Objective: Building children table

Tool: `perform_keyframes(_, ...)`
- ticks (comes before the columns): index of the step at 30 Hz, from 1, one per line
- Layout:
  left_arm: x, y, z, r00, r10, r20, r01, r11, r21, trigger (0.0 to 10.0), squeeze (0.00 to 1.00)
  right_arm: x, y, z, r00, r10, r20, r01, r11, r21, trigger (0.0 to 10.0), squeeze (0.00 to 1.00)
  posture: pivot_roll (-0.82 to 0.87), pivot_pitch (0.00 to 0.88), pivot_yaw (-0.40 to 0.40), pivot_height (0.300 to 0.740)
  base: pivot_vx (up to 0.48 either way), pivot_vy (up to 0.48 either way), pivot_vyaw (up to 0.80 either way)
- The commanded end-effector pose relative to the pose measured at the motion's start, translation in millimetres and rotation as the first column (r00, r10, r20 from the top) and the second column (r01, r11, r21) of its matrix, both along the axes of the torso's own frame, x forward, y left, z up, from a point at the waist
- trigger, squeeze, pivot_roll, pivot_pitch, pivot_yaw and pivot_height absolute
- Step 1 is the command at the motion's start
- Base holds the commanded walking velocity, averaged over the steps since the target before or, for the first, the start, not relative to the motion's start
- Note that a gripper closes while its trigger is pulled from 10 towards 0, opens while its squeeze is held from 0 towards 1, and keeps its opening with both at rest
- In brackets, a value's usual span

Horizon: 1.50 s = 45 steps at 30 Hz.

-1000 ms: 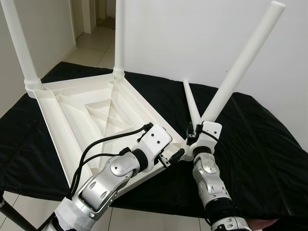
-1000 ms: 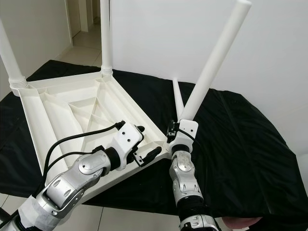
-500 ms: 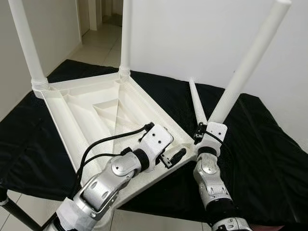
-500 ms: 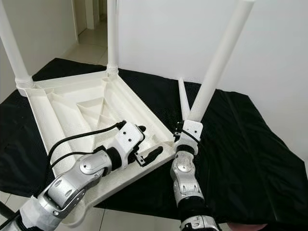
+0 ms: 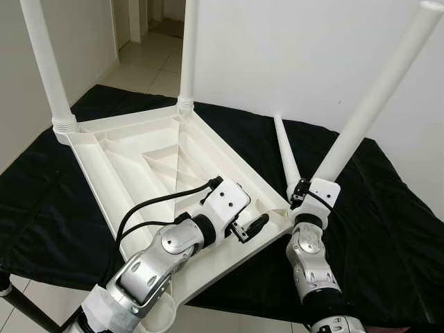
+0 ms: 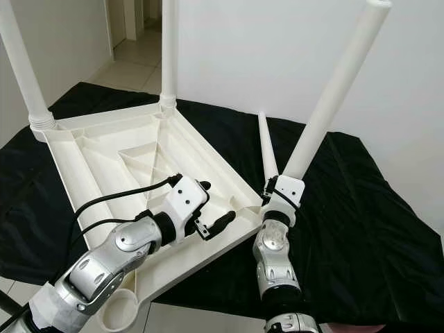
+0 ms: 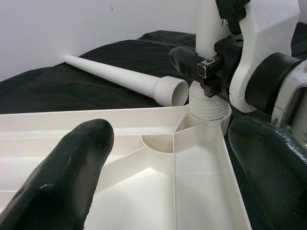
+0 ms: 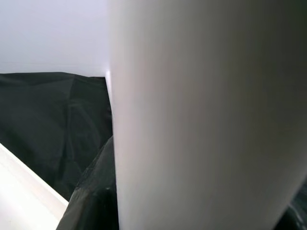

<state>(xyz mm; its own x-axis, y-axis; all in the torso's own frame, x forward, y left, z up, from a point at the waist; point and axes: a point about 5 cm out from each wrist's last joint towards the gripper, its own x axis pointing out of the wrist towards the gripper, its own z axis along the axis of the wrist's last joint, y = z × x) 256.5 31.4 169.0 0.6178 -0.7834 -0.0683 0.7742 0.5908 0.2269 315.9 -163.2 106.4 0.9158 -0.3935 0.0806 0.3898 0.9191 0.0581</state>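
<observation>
Two white legs stand screwed into the upturned table top (image 5: 139,156) on a black cloth (image 5: 388,215), while the right gripper (image 5: 300,196) clamps a third leg (image 5: 368,118) at the near corner, left gripper (image 5: 253,225) spread beside it.

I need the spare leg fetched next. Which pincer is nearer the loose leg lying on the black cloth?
Right. The right pincer grips the tilted leg beside the loose leg; the left pincer hovers over the tabletop, farther off.
</observation>
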Motion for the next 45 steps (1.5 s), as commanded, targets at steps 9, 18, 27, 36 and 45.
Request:
perform_keyframes(9,-2.3,-5.4,1,0.996,-0.087,-0.008,0.087,0.996,0.013,10.0,0.00,-7.7,0.8,-11,0.998,0.063,-0.031,-0.062,0.998,0.030,10.0,0.00,0.03,0.000,-0.130,0.740,0.000,0.000,0.00)
perform_keyframes(18,-2.0,-7.1,1,0.996,-0.089,-0.006,0.089,0.996,0.010,10.0,0.00,-2.1,1.2,18,0.994,0.081,0.075,-0.079,0.997,-0.026,10.0,0.00,0.03,0.000,-0.136,0.740,0.000,0.000,0.00)
perform_keyframes(27,-1.5,-9.0,1,0.996,-0.090,-0.002,0.090,0.996,0.006,10.0,0.00,1.1,-4.6,32,0.991,0.083,0.107,-0.080,0.996,-0.035,10.0,0.00,0.04,0.000,-0.144,0.740,0.000,0.000,0.00)
perform_keyframes(36,-0.5,-9.0,1,0.996,-0.092,0.000,0.092,0.996,0.009,10.0,0.00,6.8,-9.4,61,0.976,0.089,0.197,-0.085,0.996,-0.029,10.0,0.00,0.03,0.000,-0.140,0.740,0.000,0.000,0.00)
perform_keyframes(45,4.3,-8.6,5,0.996,-0.093,0.007,0.093,0.996,0.004,10.0,0.00,12.8,-2.4,57,0.970,0.196,0.142,-0.186,0.979,-0.083,10.0,0.00,0.04,0.000,-0.140,0.740,0.000,0.000,0.00)
